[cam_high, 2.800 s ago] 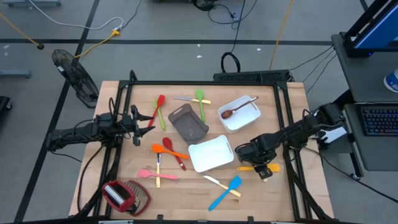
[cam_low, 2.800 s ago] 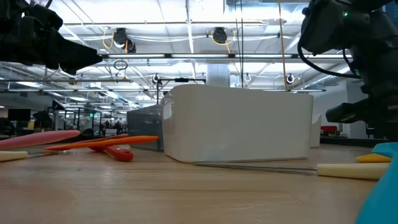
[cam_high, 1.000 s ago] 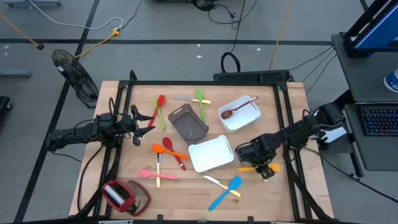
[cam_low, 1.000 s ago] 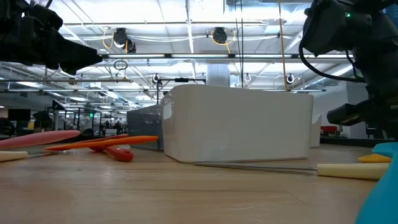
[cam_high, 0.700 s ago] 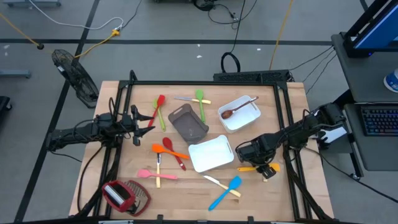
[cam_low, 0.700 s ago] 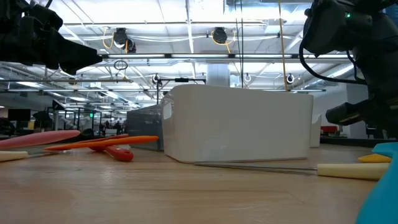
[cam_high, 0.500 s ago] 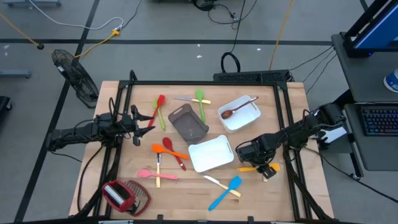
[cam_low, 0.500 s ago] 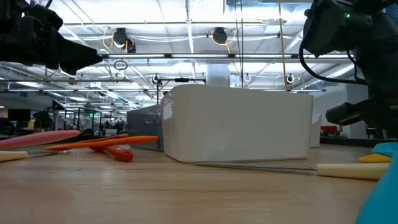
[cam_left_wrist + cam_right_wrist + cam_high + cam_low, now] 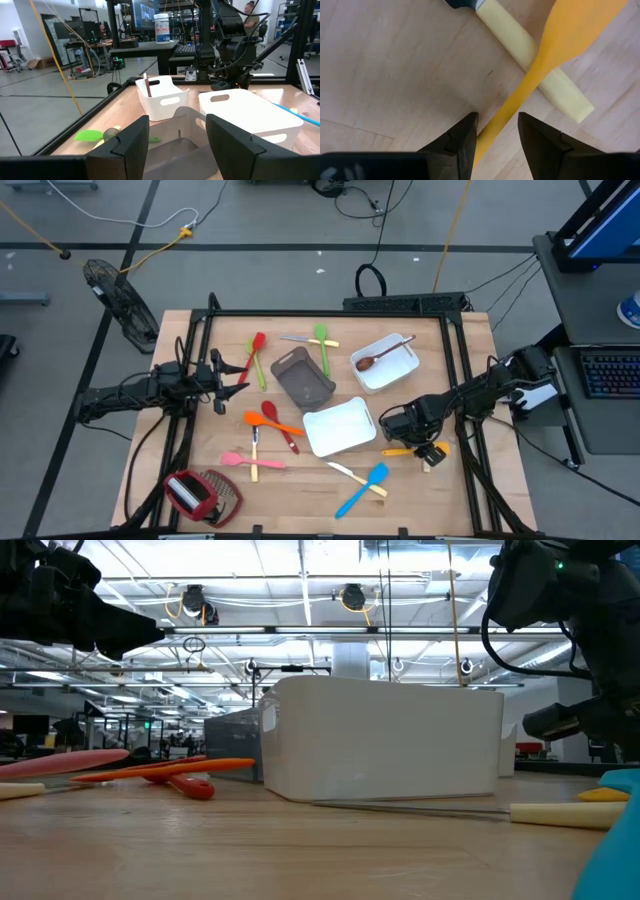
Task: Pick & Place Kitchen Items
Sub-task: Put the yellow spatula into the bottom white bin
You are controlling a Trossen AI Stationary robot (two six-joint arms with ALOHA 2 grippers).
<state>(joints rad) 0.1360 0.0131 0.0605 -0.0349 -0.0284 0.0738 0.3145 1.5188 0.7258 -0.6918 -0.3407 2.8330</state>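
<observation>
While the left gripper (image 9: 240, 380) is waiting open and empty at the left of the high view, the right gripper (image 9: 495, 134) is hanging low over the yellow spatula (image 9: 555, 45) at the lower right of the table (image 9: 470, 490). Its fingers (image 9: 457, 137) are straddling the spatula's handle without yet pinching it, probably lining up a grasp; that handle is lying across a pale-handled knife (image 9: 540, 75). Compared with the earlier frames, the right gripper has turned and shifted slightly, while the left arm is staying put.
</observation>
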